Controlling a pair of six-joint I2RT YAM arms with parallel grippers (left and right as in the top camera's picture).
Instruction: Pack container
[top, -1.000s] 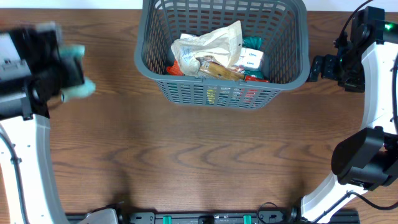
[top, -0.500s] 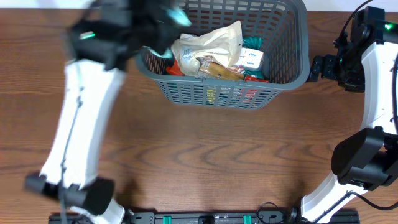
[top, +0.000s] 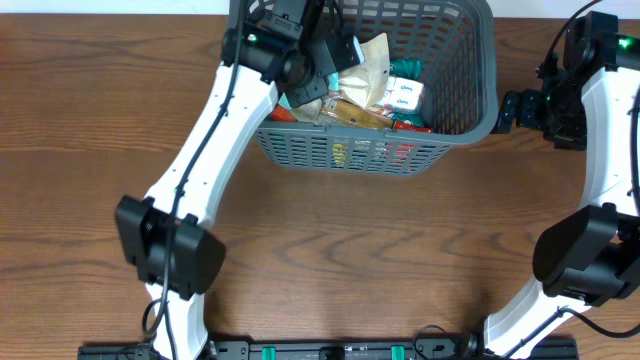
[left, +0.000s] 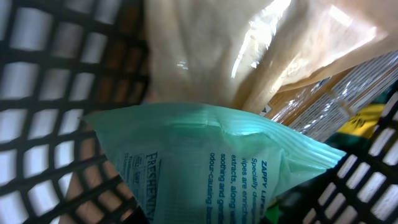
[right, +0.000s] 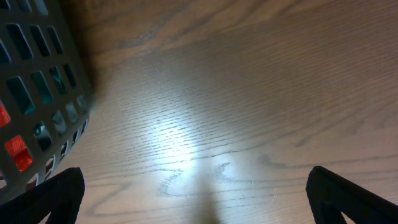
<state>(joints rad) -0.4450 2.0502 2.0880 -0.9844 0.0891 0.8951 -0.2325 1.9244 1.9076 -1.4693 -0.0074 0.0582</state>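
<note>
The container is a dark grey lattice basket (top: 362, 150) at the top centre of the table. It holds a crumpled cream bag (top: 365, 62), teal-and-white packets (top: 405, 95) and orange packets. My left gripper (top: 325, 52) hangs over the basket's left part, shut on a mint green packet (left: 217, 162). In the left wrist view the packet fills the lower half, with the cream bag (left: 249, 50) and the basket wall (left: 37, 74) behind it; the fingers are hidden. My right gripper (top: 510, 108) is open and empty over bare wood (right: 196, 193), just right of the basket wall (right: 37, 81).
The wooden table (top: 340, 260) stretches in front of the basket. My left arm (top: 190, 190) reaches diagonally from the front left up to the basket. My right arm (top: 600, 150) stands along the right edge.
My left arm has swung from the far left of the table to over the basket, carrying the mint green packet. The right arm has not moved.
</note>
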